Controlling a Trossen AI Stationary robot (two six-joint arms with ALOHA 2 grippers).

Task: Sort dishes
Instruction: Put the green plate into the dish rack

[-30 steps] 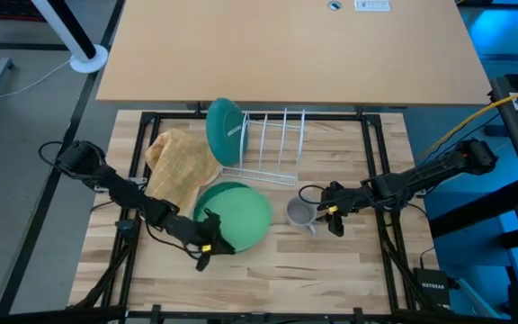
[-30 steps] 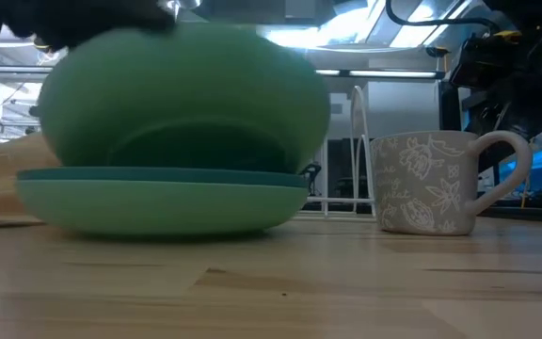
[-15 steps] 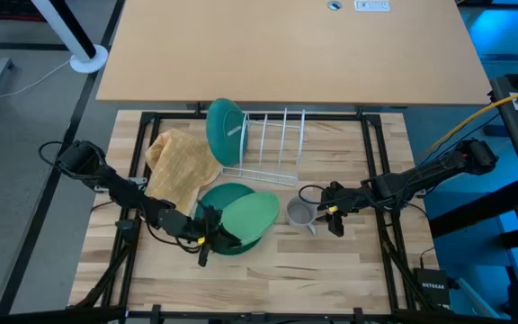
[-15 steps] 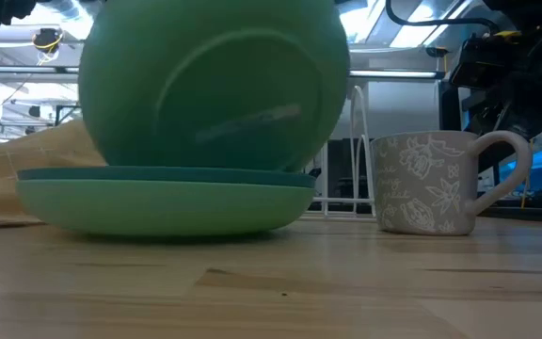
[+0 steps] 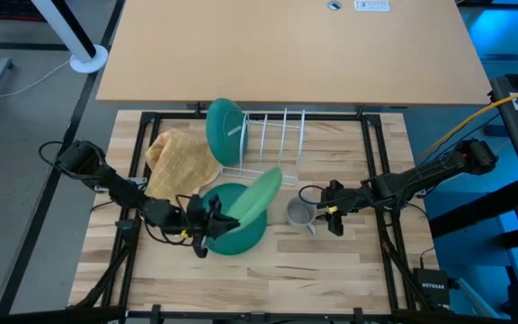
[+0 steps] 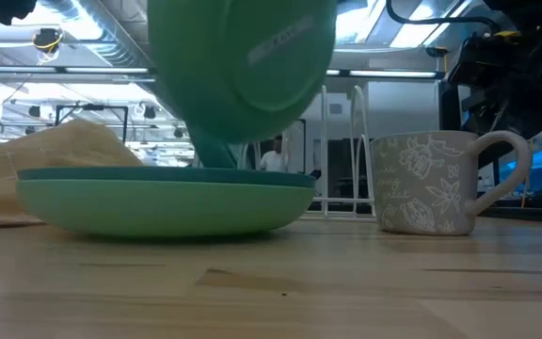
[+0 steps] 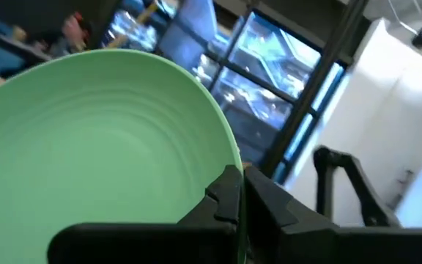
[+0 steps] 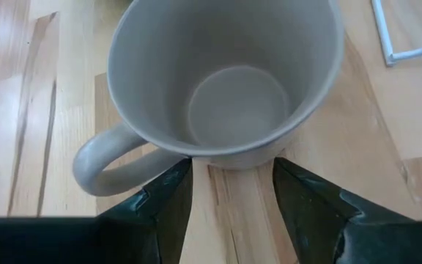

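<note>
Two arms work over the wooden worktop (image 5: 331, 261). The left tool (image 5: 207, 222) is clamped on the rim of a light green plate (image 5: 257, 196), holding it tilted up on edge above a stack of plates (image 5: 232, 236) that lies flat near the middle of the worktop. From the low view the raised plate (image 6: 243, 71) hangs over the stack (image 6: 163, 200), its underside facing the camera; whether its lower edge touches the stack I cannot tell. In the left wrist view the plate's ribbed face (image 7: 94, 169) fills the left part of the frame, with a dark finger (image 7: 229, 194) pressed on its rim.

A dark teal plate (image 5: 224, 130) stands upright at the left end of the white wire rack (image 5: 272, 144), at the far side of the worktop. A tan waffle cloth (image 5: 180, 164) lies crumpled beside the rack, touching the stack's far edge.

The grey mug (image 5: 299, 213) stands upright to the right of the stack, apart from it, its handle (image 6: 502, 169) pointing right in the low view. The right tool (image 5: 329, 209) sits just beside the mug, fingers (image 8: 163, 202) spread apart either side of the near wall of the mug (image 8: 226, 81), not closed on it.
</note>
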